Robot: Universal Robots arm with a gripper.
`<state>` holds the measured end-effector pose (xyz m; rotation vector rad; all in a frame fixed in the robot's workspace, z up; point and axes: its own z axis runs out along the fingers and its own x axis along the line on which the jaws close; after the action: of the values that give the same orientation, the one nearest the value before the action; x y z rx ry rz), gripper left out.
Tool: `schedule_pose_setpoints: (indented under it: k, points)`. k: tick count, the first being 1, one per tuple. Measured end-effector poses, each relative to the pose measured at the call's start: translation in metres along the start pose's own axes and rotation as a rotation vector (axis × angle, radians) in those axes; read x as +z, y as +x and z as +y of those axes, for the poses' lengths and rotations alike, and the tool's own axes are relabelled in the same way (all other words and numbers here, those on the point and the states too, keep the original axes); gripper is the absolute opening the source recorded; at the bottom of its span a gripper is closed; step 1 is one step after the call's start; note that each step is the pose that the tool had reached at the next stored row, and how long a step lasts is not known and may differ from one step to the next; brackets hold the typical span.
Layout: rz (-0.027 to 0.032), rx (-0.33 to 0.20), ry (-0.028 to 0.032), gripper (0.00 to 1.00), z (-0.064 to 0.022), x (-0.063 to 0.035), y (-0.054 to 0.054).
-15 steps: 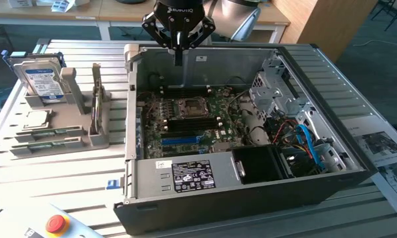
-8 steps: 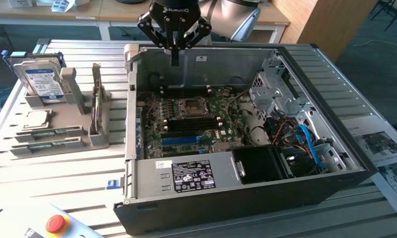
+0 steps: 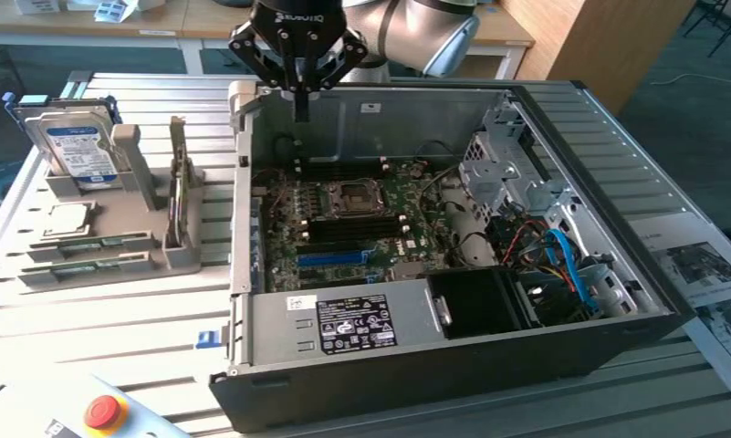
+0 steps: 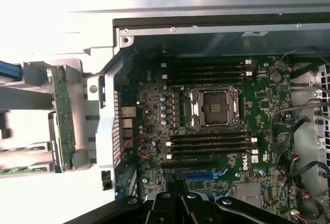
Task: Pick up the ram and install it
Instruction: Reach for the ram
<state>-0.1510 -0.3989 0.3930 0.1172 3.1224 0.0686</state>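
Exterior view: the ram (image 3: 92, 245) lies long-axis left to right.

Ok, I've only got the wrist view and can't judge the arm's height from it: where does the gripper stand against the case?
Observer: The gripper hangs above the motherboard in the open case, with its fingers pointing down.
Operator: Is it carrying anything?
Observer: No, the fingers are shut and there is nothing green between them.
Operator: And the ram?
Observer: Two ram sticks lie flat in the gray holder at the exterior view's left, nearer the camera than an upright hard drive.
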Motion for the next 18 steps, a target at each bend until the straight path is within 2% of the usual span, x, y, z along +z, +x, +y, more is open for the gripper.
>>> schedule_pose_setpoints:
  k: [18]
  points:
    - [0.0162,0.001,0.0012,0.10,-0.0029,-0.0003,0.038]
